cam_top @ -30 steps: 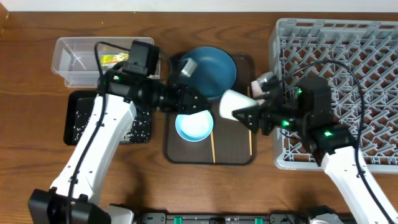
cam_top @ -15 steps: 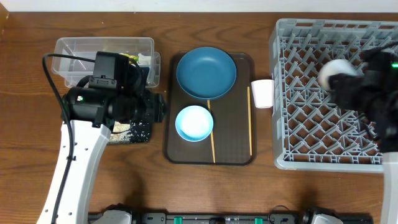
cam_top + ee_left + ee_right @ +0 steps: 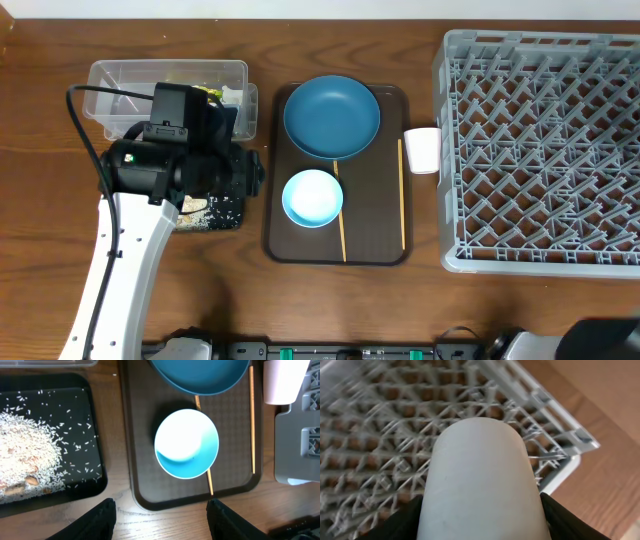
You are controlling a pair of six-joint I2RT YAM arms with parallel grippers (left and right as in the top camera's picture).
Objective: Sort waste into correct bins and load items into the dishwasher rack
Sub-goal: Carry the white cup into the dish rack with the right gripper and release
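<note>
Pinching the pale-green cup (image 3: 480,475) over the rack (image 3: 375,435) is the right tool (image 3: 481,524); the left tool (image 3: 162,521) gapes empty.

The table (image 3: 400,310) is brown wood with visible grain and a low sheen. The rack (image 3: 520,262) is matt grey plastic, and the tub (image 3: 110,85) is clear, smooth plastic. The black tray (image 3: 80,485) looks glossy, the brown serving tray (image 3: 232,477) matt with a fine woven texture. The small bowl (image 3: 186,443) is smooth and glossy, the chopsticks (image 3: 251,420) bare wood, the pale cup (image 3: 480,480) smooth and matt.
</note>
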